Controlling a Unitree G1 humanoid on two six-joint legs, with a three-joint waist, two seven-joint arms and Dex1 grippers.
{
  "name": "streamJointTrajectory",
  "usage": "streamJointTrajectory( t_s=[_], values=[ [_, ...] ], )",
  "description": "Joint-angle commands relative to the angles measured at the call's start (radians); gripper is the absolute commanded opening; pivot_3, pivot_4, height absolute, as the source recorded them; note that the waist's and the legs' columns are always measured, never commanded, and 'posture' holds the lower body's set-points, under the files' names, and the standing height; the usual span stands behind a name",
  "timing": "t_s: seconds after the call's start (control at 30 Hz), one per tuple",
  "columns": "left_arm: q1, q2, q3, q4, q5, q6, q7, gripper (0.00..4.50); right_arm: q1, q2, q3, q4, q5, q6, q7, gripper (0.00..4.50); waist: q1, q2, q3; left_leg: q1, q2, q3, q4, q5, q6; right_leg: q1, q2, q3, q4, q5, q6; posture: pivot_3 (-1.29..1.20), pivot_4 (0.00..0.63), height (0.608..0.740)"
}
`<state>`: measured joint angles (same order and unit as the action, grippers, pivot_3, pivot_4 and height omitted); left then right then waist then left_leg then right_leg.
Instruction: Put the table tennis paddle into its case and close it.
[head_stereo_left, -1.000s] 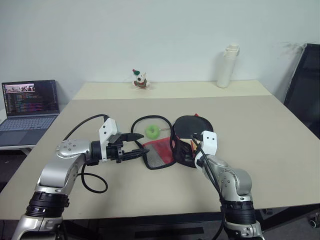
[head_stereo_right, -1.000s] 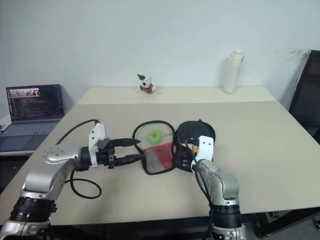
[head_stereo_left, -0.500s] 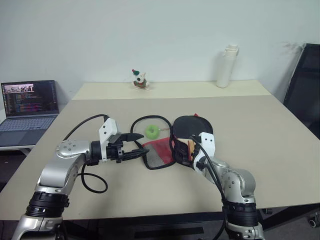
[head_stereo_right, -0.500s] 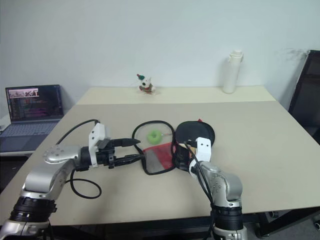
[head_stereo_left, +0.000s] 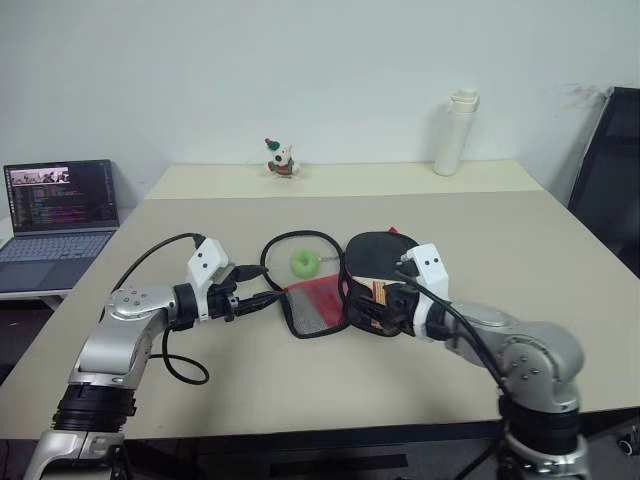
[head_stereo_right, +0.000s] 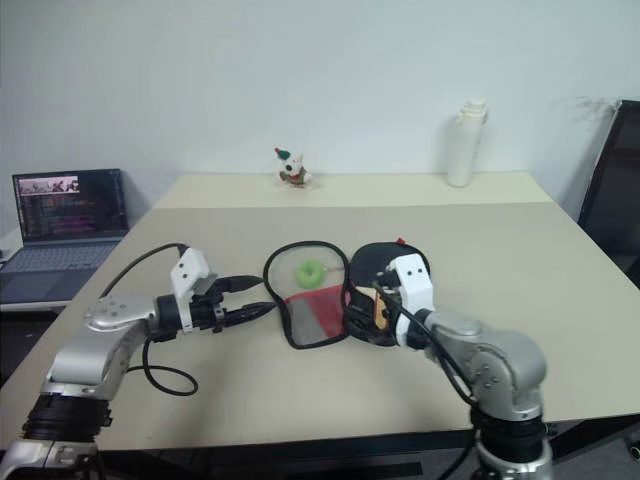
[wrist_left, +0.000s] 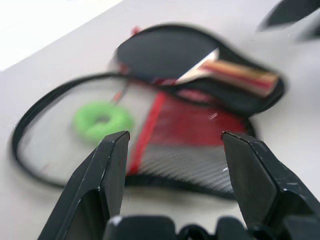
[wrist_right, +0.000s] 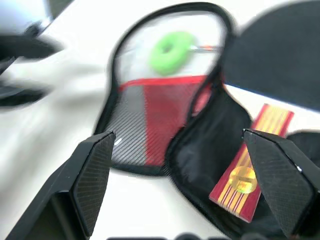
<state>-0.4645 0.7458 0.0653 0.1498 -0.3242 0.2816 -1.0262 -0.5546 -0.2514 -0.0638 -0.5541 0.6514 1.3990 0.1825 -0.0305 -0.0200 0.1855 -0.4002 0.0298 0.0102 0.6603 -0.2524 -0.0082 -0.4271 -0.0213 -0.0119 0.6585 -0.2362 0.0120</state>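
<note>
While both claws gape empty, the rigid paddle (wrist_right: 248, 186) lies in the soft mesh-sided case (head_stereo_left: 318, 305).

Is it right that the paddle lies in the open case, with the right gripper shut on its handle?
Not quite. The paddle does lie in the open case, but the right gripper is open and holds nothing; the right wrist view shows its fingers spread wide, clear of the handle.

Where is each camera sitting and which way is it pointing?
Head stereo pair: looks forward and down over the table; both arms, left gripper and right gripper show.
Left wrist: looks along its open fingers at the case and table tennis paddle.
Right wrist: looks between its open fingers at the paddle's handle.
Shared: the wrist views both show the green ring.
</note>
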Motion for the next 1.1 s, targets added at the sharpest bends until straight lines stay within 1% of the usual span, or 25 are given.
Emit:
streamJointTrajectory(
  t_s=[0.03, 0.1, 0.27, 0.37, 0.43, 0.63, 0.87, 0.97, 1.1],
  values=[
    [-0.014, 0.026, 0.022, 0.081, 0.048, -0.057, 0.024, 2.56, -0.022, -0.113, 0.003, -0.031, 0.026, -0.045, 0.109, 4.50, 0.001, 0.000, 0.000, 0.000, 0.000, 0.000, 0.000, 0.000, 0.000, 0.000, 0.000, 0.000, 0.000, 0.000, 0.000, 0.00, 0.150, 0.740],
    [-0.026, 0.033, 0.008, 0.149, 0.078, -0.080, 0.022, 1.89, -0.023, -0.155, 0.007, -0.011, 0.008, -0.075, 0.128, 4.50, 0.001, 0.000, 0.000, 0.000, 0.000, 0.000, 0.000, 0.000, 0.000, 0.000, 0.000, 0.000, 0.000, 0.000, 0.000, 0.00, 0.150, 0.740],
    [-0.070, 0.039, -0.015, 0.287, 0.143, -0.132, 0.016, 0.05, -0.021, -0.180, 0.017, 0.000, -0.005, -0.107, 0.142, 4.50, 0.001, -0.001, 0.001, 0.000, 0.000, 0.001, 0.000, 0.000, 0.000, 0.000, 0.001, 0.000, 0.000, 0.000, 0.000, 0.00, 0.150, 0.740],
    [-0.102, 0.032, -0.026, 0.364, 0.170, -0.166, 0.011, 0.02, -0.009, -0.190, 0.026, -0.014, 0.001, -0.113, 0.156, 4.50, 0.002, -0.002, 0.001, 0.000, 0.000, 0.000, 0.000, 0.000, 0.000, 0.000, 0.000, 0.000, -0.001, 0.000, 0.000, 0.00, 0.150, 0.740],
    [-0.130, 0.010, -0.026, 0.418, 0.174, -0.191, 0.012, 0.02, 0.000, -0.202, 0.033, -0.025, 0.011, -0.117, 0.177, 4.50, 0.002, -0.002, 0.001, 0.000, 0.000, 0.001, 0.000, 0.000, 0.000, 0.000, 0.000, 0.000, -0.001, 0.000, 0.000, 0.00, 0.150, 0.740],
    [-0.239, -0.091, -0.031, 0.594, 0.181, -0.272, 0.025, 0.02, 0.014, -0.254, 0.052, -0.028, 0.010, -0.149, 0.234, 4.50, 0.006, -0.002, 0.001, -0.001, -0.001, 0.001, 0.001, 0.000, 0.000, 0.000, -0.001, -0.001, -0.001, 0.000, 0.000, 0.00, 0.150, 0.740],
    [-0.379, -0.216, -0.049, 0.804, 0.222, -0.362, 0.050, 0.02, 0.017, -0.266, 0.054, -0.022, 0.000, -0.170, 0.237, 4.50, 0.006, -0.003, 0.001, -0.001, -0.002, 0.001, 0.001, 0.000, 0.000, 0.001, 0.000, -0.001, -0.001, 0.000, 0.000, 0.00, 0.150, 0.740],
    [-0.430, -0.248, -0.062, 0.839, 0.239, -0.397, 0.034, 0.02, 0.025, -0.272, 0.050, -0.030, 0.002, -0.168, 0.236, 4.50, 0.006, -0.004, 0.001, -0.001, -0.002, 0.001, 0.001, 0.000, 0.000, 0.001, 0.000, -0.001, -0.001, 0.000, 0.000, 0.00, 0.150, 0.740],
    [-0.550, -0.297, -0.077, 0.842, 0.244, -0.430, -0.012, 0.02, 0.047, -0.302, 0.025, -0.028, -0.005, -0.173, 0.237, 4.50, 0.007, -0.005, 0.002, -0.002, -0.002, 0.001, 0.001, 0.000, 0.000, 0.001, 0.000, -0.002, -0.001, 0.000, 0.000, 0.00, 0.150, 0.740]
  ],
)
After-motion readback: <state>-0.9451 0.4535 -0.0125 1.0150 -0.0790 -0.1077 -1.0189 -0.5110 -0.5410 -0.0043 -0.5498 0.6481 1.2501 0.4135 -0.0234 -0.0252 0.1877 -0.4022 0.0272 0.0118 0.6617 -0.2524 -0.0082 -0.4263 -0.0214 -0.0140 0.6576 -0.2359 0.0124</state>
